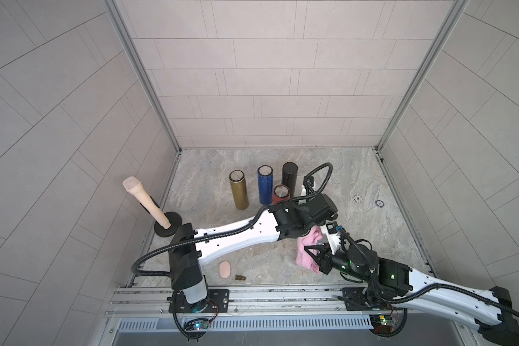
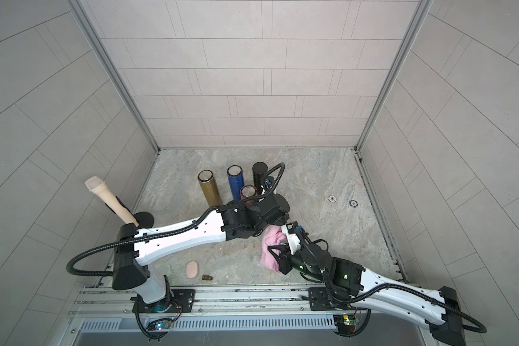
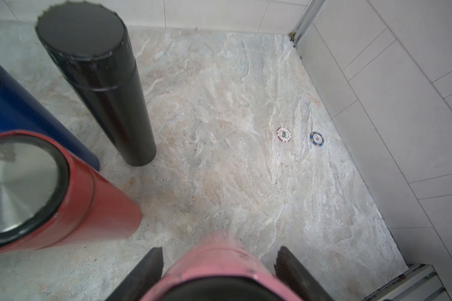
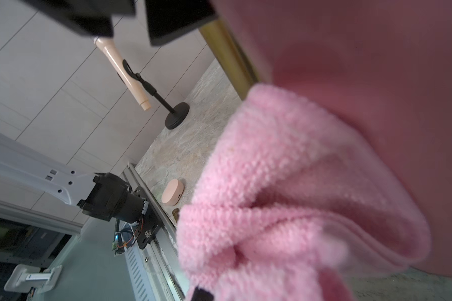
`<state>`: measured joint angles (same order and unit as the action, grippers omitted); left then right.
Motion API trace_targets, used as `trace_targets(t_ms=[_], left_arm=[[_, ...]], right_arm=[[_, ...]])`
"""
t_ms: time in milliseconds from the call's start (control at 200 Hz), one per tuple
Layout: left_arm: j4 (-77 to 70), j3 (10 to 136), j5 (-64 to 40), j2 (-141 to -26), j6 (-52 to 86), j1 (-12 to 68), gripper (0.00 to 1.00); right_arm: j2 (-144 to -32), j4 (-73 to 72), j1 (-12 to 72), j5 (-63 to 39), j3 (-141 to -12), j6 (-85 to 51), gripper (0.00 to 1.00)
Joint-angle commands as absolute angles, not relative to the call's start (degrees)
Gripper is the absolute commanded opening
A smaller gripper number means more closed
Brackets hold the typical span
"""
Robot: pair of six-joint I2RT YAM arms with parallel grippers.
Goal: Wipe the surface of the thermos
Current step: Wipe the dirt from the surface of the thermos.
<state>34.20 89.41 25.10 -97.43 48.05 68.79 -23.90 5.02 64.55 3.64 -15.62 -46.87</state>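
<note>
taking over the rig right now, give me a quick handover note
Left gripper: shut on the pink thermos.
Right gripper: shut on the pink cloth, pressed against that thermos's side.
Gold thermos, blue thermos, black thermos and red thermos stand upright farther back, not held.
Done: both grasps, cloth on thermos.
Left: wiping around it; how much is wiped cannot be told.

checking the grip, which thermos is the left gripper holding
The pink thermos, clamped in the left gripper; the red, blue, black and gold ones stand free.
</note>
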Motion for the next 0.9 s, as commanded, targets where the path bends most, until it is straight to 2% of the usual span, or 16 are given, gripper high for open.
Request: trace_targets(t_ms=[0, 135, 290, 490, 725, 896], left_arm=[[32.89, 87.81, 23.91, -98.04, 51.47, 69.63, 0.00], [31.86, 86.95, 22.36, -99.22, 53.21, 69.48, 0.00], [30.68, 86.64, 20.84, -100.58, 54.05, 69.49, 0.00], [30.23, 87.33, 20.83, -101.47, 53.88, 69.41, 0.00], [30.78, 89.38, 20.84, -104.24, 54.28, 69.04, 0.00], [30.32, 89.91, 20.13, -104.76, 54.23, 68.96, 0.00]], right_arm=[[-17.49, 7.15, 64.42, 12.82, -12.36, -55.88, 0.00], [-11.03, 8.94, 64.43, 18.57, -6.98, -60.02, 0.00], [-8.43, 12.41, 63.52, 19.45, -4.65, -64.51, 0.00], [-11.51, 13.16, 62.41, 18.10, -4.31, -67.60, 0.00], [-17.01, 1.75, 62.27, 15.27, -9.92, -59.02, 0.00], [-25.69, 0.05, 62.14, 13.83, -15.61, -55.50, 0.00]])
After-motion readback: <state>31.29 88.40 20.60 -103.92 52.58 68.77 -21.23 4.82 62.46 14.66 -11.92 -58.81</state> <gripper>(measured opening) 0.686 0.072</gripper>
